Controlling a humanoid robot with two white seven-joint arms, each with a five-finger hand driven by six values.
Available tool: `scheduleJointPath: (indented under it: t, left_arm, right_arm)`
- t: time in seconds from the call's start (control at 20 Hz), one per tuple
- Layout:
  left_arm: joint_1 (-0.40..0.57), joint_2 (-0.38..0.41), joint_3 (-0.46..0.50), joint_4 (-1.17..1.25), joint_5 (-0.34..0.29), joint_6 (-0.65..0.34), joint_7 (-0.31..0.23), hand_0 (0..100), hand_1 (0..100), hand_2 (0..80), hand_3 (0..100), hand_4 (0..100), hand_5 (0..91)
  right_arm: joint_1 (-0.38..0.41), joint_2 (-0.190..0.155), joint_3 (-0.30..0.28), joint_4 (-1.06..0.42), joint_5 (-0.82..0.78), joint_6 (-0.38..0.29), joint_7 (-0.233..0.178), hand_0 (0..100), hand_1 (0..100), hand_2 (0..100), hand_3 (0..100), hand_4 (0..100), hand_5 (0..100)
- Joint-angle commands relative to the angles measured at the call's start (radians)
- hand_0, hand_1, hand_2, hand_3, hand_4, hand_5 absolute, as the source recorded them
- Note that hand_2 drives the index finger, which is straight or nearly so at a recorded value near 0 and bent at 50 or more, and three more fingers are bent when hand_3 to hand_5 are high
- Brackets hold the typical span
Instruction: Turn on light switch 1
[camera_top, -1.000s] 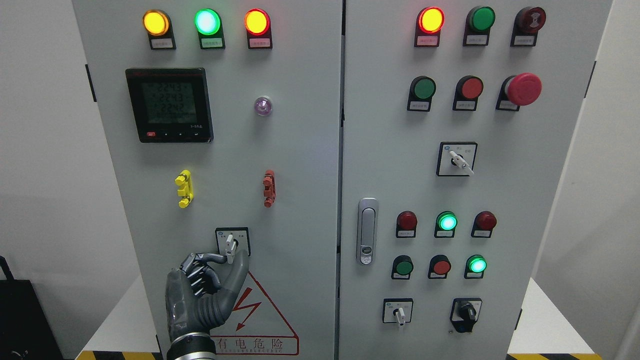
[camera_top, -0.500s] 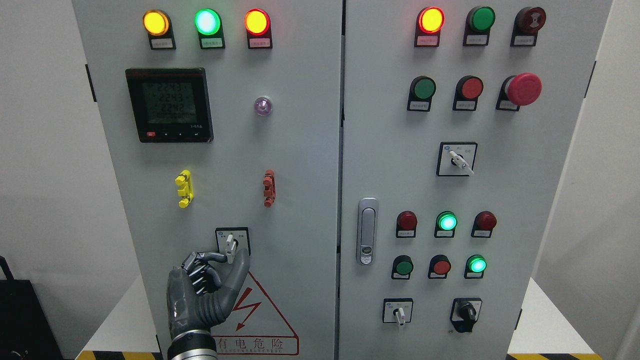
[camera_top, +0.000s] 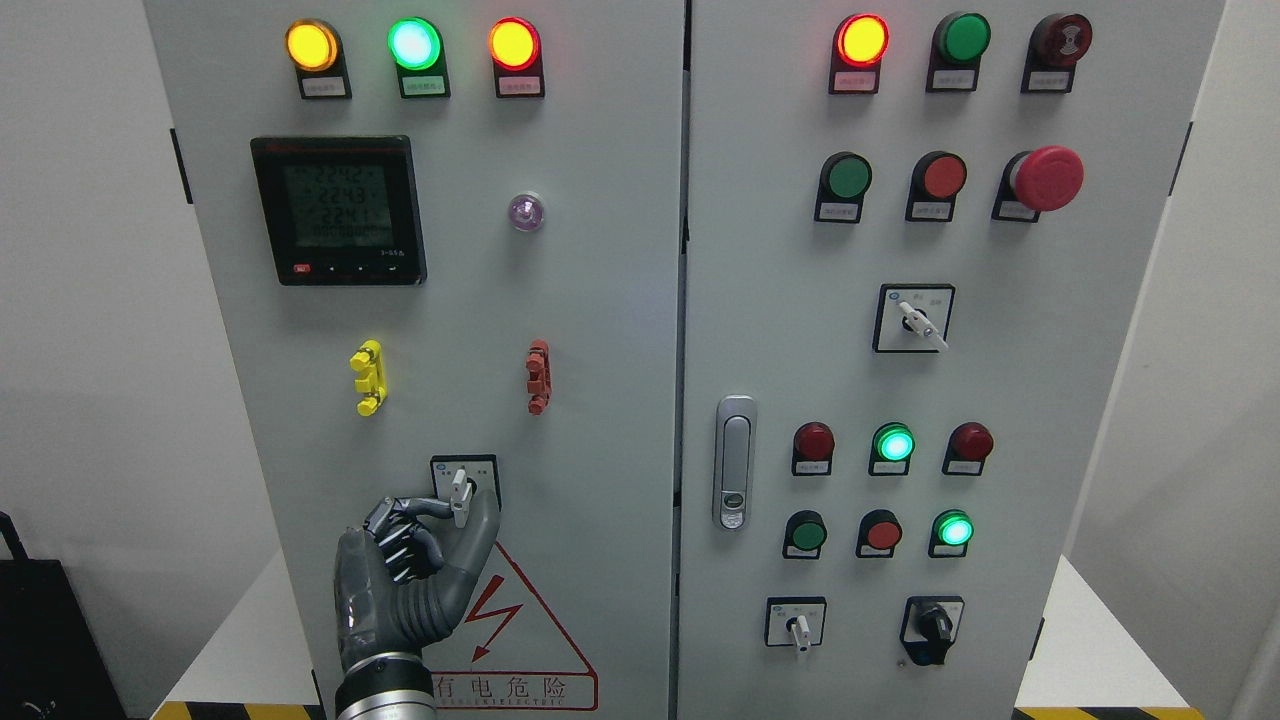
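Observation:
On the left cabinet door, low down, sits a small rotary switch (camera_top: 465, 482) with a white lever pointing roughly straight up and down. My left hand (camera_top: 462, 512) comes up from the bottom edge, just below it. Its index finger (camera_top: 425, 507) touches the lever's lower end from the left, and the thumb (camera_top: 483, 528) rises along the right side, so the lever is pinched between them. The other fingers are curled into the palm. My right hand is out of sight.
Above the switch are a yellow clip (camera_top: 368, 377), a red clip (camera_top: 538, 376), a digital meter (camera_top: 338, 210) and lit indicator lamps. The right door carries a latch handle (camera_top: 734, 462), push buttons, a red mushroom stop button (camera_top: 1047, 178) and more rotary switches.
My left hand has crept up slightly, closing tighter around the lever's lower end. The lever's angle looks the same.

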Motion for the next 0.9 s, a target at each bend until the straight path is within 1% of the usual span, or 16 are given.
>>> scheduleJointPath:
  t: [0.0,0.55,0.85]
  left_arm:
    - [-0.011,-0.003,0.003,-0.001,0.003,0.028,-0.002,5,62,59.5,100,100,87.5]
    - [-0.013,-0.003,0.003,-0.001,0.003,0.028,-0.002,7,62,60.4,100,100,87.5]
    - [-0.013,-0.003,0.003,-0.001,0.003,0.030,-0.002,9,61,60.6,100,100,87.5]
  right_arm:
    - [0.000,0.000,0.000,0.000,0.000,-0.001,0.001,5,0,0,0,0,0]
    - [0.000,0.000,0.000,-0.002,0.000,-0.001,0.001,5,0,0,0,0,0]
    - [0.000,0.000,0.000,0.000,0.000,-0.001,0.000,5,0,0,0,0,0]
